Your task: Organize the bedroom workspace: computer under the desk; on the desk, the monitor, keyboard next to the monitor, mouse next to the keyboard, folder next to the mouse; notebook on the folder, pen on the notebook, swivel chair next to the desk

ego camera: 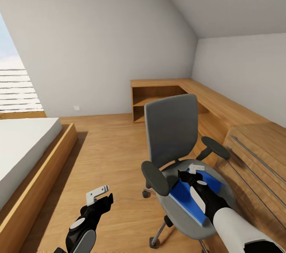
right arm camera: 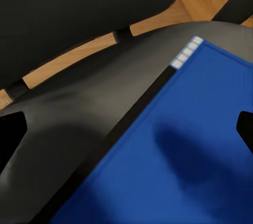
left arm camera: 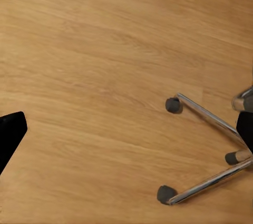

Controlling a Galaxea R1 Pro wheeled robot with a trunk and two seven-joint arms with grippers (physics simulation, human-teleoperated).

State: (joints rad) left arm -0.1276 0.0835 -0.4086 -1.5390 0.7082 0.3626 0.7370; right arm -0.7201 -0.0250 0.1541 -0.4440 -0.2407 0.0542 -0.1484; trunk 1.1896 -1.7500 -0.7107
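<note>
On the seat of the swivel chair [ego camera: 174, 142], toward the room's right side: the blue folder [ego camera: 186, 197], lying flat, partly covered by the right arm. Right claw [ego camera: 193, 174] poised directly above the folder, close over its surface; fingers apart, one dark fingertip [right arm camera: 245, 129] showing at each edge of the right wrist view with the folder's blue cover [right arm camera: 174, 155] spread between them and a shadow cast on it. Cannot tell whether the fingertips touch the cover. Along the folder's edge, a black spine with a small row of white tabs at one corner.

Lower left of the head view: left claw [ego camera: 102, 196] held over the wooden floor [ego camera: 111, 154], well apart from the chair. Cannot tell whether its fingers stand apart or together. In the left wrist view, chrome legs and dark casters of the chair base [left arm camera: 211, 150] on the floor.

Behind the chair: long wooden table [ego camera: 198, 90] running along the right wall into the corner, with an open shelf beneath its far end. Nearer, on the right, wooden drawers [ego camera: 258, 158] with metal rail handles. At the left, bed [ego camera: 24, 146] on a wooden frame, beside a window [ego camera: 16, 82].
</note>
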